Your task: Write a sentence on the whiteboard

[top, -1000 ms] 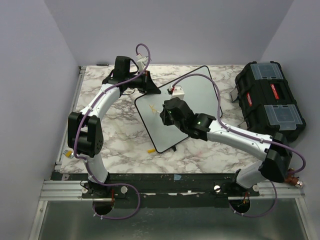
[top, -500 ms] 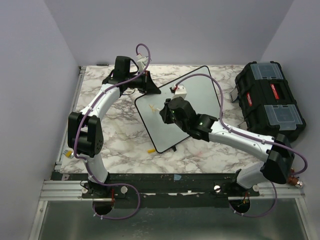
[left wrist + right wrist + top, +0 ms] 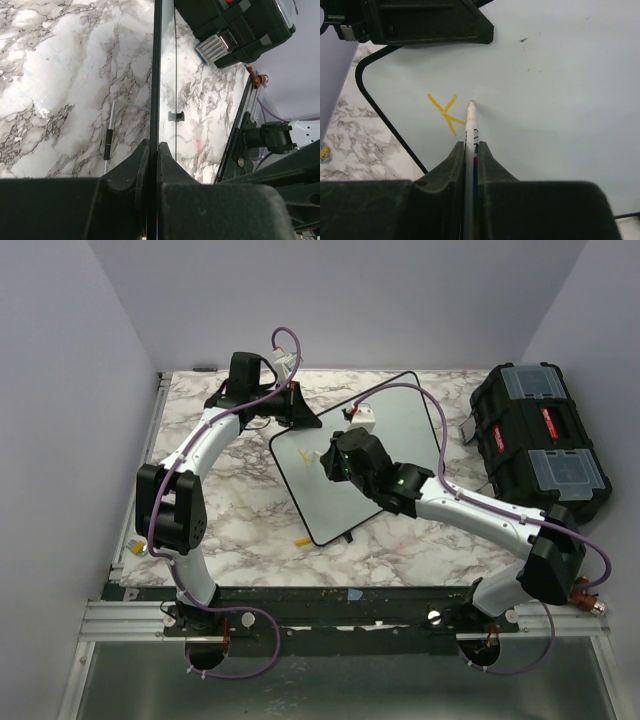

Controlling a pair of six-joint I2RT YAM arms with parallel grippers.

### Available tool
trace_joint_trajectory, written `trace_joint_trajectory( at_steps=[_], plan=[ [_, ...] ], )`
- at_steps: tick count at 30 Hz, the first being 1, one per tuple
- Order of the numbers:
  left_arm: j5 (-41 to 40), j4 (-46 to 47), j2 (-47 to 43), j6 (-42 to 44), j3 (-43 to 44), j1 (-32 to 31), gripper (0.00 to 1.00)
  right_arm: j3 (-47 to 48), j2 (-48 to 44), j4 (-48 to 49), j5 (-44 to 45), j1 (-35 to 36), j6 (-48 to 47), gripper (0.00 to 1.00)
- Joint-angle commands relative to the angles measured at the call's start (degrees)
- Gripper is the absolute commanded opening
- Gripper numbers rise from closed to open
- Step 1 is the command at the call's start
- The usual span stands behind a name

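— Where do we have room to move?
— The whiteboard (image 3: 410, 430) sits on the marble table (image 3: 230, 510), well apart from the black toolbox (image 3: 540, 440) at the table's right edge. Its black rim curves round a corner just left of the writing. To the right of the writing and beyond it, the white face is bare.
— Which way does it run?
— In the top view its long axis goes from near-left to far-right, skewed against the table's edges. It does not lie flat but is tipped up.
— And the sentence?
— Of the sentence (image 3: 445, 114) we see only one yellow mark, like a "k", near that left corner.
— The pincers?
— Our left gripper (image 3: 154, 150) is clenched on the board's far-left rim, its jaws nearly closed with the thin edge between them. Our right gripper (image 3: 470, 150) is clamped on a white marker (image 3: 470, 125). The marker points away from the wrist, and its tip meets the board just right of the mark. A small yellow piece (image 3: 301, 539) lies on the table beside the board's near rim.
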Motion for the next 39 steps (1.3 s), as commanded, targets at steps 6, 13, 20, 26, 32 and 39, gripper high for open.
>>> trace_joint_trajectory(
  at_steps=[6, 13, 20, 26, 32, 39],
  plan=[
    [-0.6, 1.5, 0.2, 4.7, 0.5, -0.5, 0.00, -2.1, -0.1, -0.5, 0.6, -2.0, 1.8, 0.01],
    [-0.6, 1.4, 0.3, 4.6, 0.5, -0.5, 0.00, 1.2, 1.1, -1.4, 1.6, -2.6, -0.3, 0.01],
    [-0.5, 1.6, 0.4, 4.5, 0.6, -0.5, 0.00, 3.1, 3.0, 0.1, -1.9, -2.7, -0.5, 0.01],
    [-0.6, 1.6, 0.4, 4.4, 0.6, -0.5, 0.00, 1.9, 3.5, 0.7, -5.9, -2.7, -0.2, 0.01],
    [-0.6, 1.7, 0.2, 4.4, 0.5, -0.5, 0.00, -2.7, 1.3, 0.6, -7.8, -2.7, 1.4, 0.01],
    [-0.6, 1.7, 0.1, 4.3, 0.6, -0.6, 0.00, -6.5, -1.8, -1.6, -3.8, -2.7, 1.7, 0.01]
  ],
)
